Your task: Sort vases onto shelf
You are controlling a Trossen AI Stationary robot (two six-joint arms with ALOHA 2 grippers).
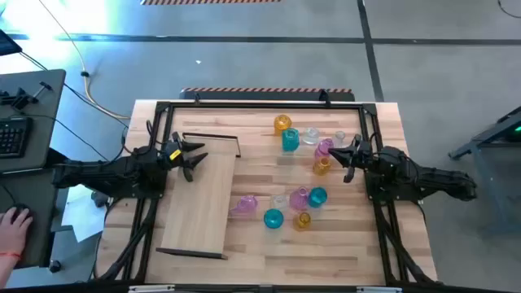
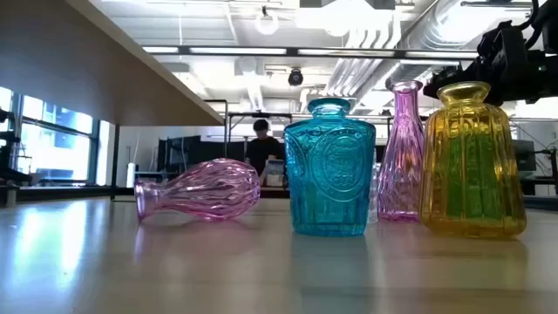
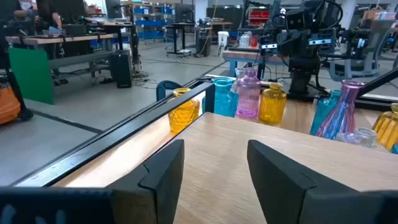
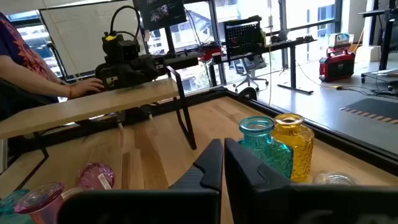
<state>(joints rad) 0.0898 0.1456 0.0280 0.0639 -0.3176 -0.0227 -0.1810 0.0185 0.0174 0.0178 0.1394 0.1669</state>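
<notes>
From overhead, the shelf point(image 1: 201, 197) lies left of centre on the counter point(image 1: 358, 252), with no vases on it that I can see. The vases sit in two clusters to its right: an upper group around a yellow vase point(image 1: 282, 123) and a teal jar point(image 1: 290, 140), and a lower group with a pink vase point(image 1: 243, 205) on its side just beside the shelf's edge. The left end effector point(image 1: 194, 159) hangs over the shelf's upper part, partly open and empty. The right end effector point(image 1: 348, 155) sits at the right edge of the upper cluster, pinched shut on nothing I can make out.

At counter height, the pink vase point(image 2: 199, 190) lies tipped over at centre left; a teal jar point(image 2: 329, 167) and an amber one point(image 2: 472, 160) stand upright to its right.

The left wrist view looks across bare shelf board point(image 3: 249, 149) to vases beyond.

The right wrist view shows closed fingers point(image 4: 208, 165) facing a teal and a yellow jar.

Sorting looks barely begun. Next, I'd guess, the right end effector must open and settle around one vase without knocking its close neighbours.
</notes>
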